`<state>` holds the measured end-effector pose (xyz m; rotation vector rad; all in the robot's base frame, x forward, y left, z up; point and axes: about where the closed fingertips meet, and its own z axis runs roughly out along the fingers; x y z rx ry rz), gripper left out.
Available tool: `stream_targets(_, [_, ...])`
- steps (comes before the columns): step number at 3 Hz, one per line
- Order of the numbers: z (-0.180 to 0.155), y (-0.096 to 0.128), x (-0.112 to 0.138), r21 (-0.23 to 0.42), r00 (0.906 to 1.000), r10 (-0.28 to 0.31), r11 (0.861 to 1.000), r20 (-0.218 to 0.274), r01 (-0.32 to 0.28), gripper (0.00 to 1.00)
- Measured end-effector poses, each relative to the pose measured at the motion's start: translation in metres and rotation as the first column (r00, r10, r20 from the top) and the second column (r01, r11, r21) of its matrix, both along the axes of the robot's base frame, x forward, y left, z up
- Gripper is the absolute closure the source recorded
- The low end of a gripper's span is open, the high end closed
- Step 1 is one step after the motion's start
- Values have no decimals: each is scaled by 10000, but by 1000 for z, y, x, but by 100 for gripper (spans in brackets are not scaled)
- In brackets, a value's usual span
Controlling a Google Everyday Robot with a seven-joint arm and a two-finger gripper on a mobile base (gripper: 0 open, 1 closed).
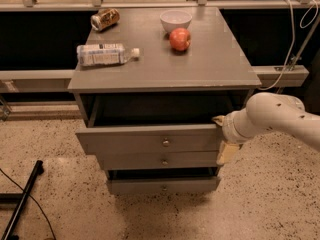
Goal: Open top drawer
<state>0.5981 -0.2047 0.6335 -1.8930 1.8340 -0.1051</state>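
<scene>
The top drawer is the widest of three grey drawers under the grey cabinet top. It stands pulled out a little, with a dark gap behind its front and a small brass knob at centre. My gripper, on the end of a white arm, is against the right end of the top drawer's front. The mid-width drawer and the narrowest drawer sit below it.
On the cabinet top lie a plastic water bottle, a tipped can, a white bowl and a red apple. A black pole lies on the speckled floor at the left. Cables hang at the right.
</scene>
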Motion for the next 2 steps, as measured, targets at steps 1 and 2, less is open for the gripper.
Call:
stream_targets(1, [0, 0, 0, 0, 10000, 1, 10000, 0, -1, 0])
stream_targets(2, [3, 9, 1, 218, 9987, 415, 9989, -284, -409, 3])
